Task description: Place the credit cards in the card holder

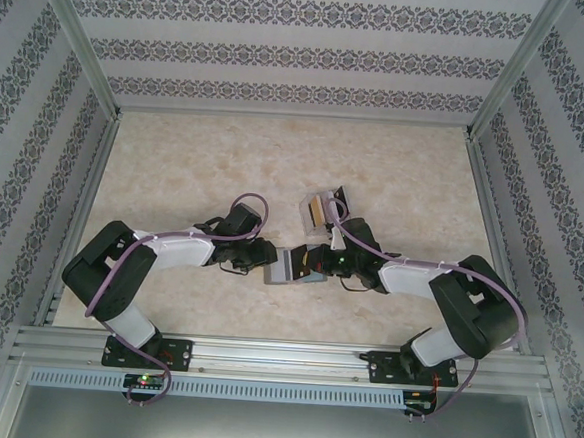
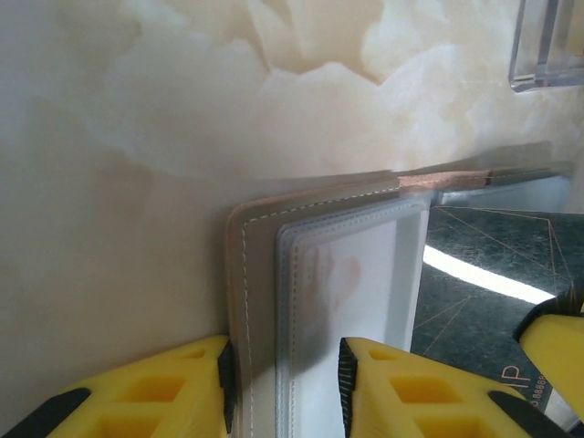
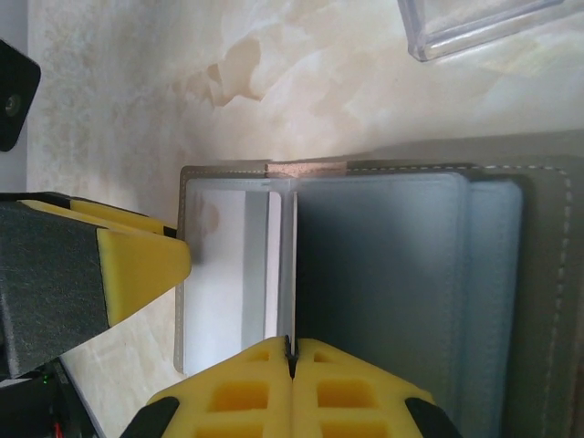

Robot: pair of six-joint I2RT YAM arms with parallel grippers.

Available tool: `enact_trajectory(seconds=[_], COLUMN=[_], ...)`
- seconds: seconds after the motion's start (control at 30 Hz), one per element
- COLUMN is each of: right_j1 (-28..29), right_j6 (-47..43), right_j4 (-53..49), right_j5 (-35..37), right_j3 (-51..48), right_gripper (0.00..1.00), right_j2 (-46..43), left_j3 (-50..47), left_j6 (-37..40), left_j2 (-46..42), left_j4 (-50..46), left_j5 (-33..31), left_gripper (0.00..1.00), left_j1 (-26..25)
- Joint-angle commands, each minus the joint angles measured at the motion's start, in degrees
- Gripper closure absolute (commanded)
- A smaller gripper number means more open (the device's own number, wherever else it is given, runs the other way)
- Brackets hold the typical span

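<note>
Sliding the credit card (image 2: pixel 474 283) in cleanly calls for a low, level feed. The right gripper (image 3: pixel 292 351), jaws closed on what looks like its edge, holds it at the fold between the 2 open panels of the card holder (image 2: pixel 255 301), just beside the clear pocket (image 2: pixel 356 274). The left gripper (image 2: pixel 283 379) straddles that panel's edge, part-open; whether it pinches I cannot tell. Pin the panel before pushing sideways.

A beige, marble-patterned table (image 1: pixel 226 164) is bounded by an aluminium frame (image 1: pixel 282 357). It is enclosed on three sides by walls (image 1: pixel 284 48) papered in dark floral bands. A small clear plastic box (image 1: pixel 331 200) is set on the table near its middle. Its transparent corner is seen at the upper right of both wrist views.
</note>
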Motion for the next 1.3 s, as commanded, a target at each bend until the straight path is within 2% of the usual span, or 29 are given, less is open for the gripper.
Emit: enact_trajectory(seconds=[0.0, 0.23, 0.83, 1.1, 1.27], right_j1=[-0.15, -1.94, 1.37, 1.82, 0.98], right_j6=[1.97, 1.43, 4.83, 3.82, 1.36], right_j4=[2.33, -0.83, 5.32, 4.31, 3.01], right_j5=[-1.1, -0.18, -2.59, 1.16, 0.32], right_j3=[-1.24, -0.87, -0.21, -1.49, -2.07], right_gripper=[1.0, 1.0, 1.0, 1.0, 0.99], right_j2=[-0.59, -6.01, 3.58, 4.0, 3.29], left_j3=[0.88, 0.77, 1.07, 0.95, 0.27], left_j6=[0.42, 0.56, 0.59, 0.68, 0.38], left_j2=[0.96, 0.96, 1.4, 1.32, 0.7], left_j4=[1.06, 0.39, 0.59, 0.55, 0.59], left_j5=[0.87, 0.0, 0.25, 0.32, -0.1], left_gripper=[0.65, 0.65, 0.66, 0.67, 0.67], left_j1=[-0.94, -0.93, -0.94, -0.95, -0.9])
